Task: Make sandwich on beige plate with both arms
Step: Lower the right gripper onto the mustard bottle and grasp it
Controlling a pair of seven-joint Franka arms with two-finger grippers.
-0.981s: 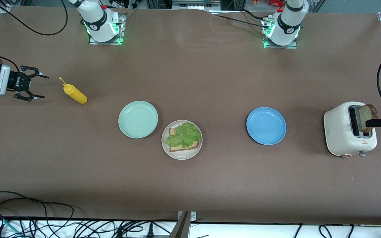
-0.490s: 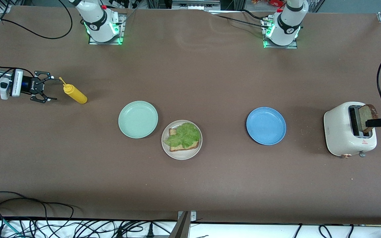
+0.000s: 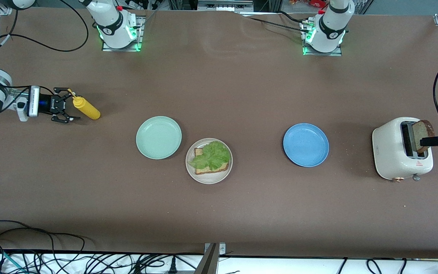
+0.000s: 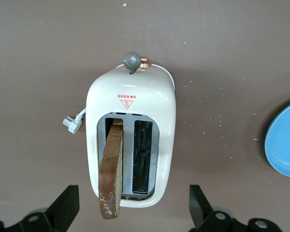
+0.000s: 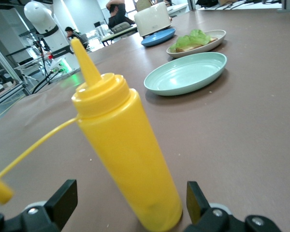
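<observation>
The beige plate holds one slice of bread with a ruffled green lettuce leaf on top. A second, brown-crusted slice stands tilted in a slot of the white toaster at the left arm's end of the table. My left gripper hovers open over the toaster, one finger to each side of it. My right gripper is low at the right arm's end, open, with a yellow squeeze bottle between its fingers and no contact showing.
An empty mint-green plate sits beside the beige plate, toward the right arm's end. An empty blue plate lies between the beige plate and the toaster. The toaster's plug rests on the table.
My right gripper has travelled along the table toward the yellow bottle, and its open fingers now flank it. The left gripper, the toaster slice and the plates have not moved.
</observation>
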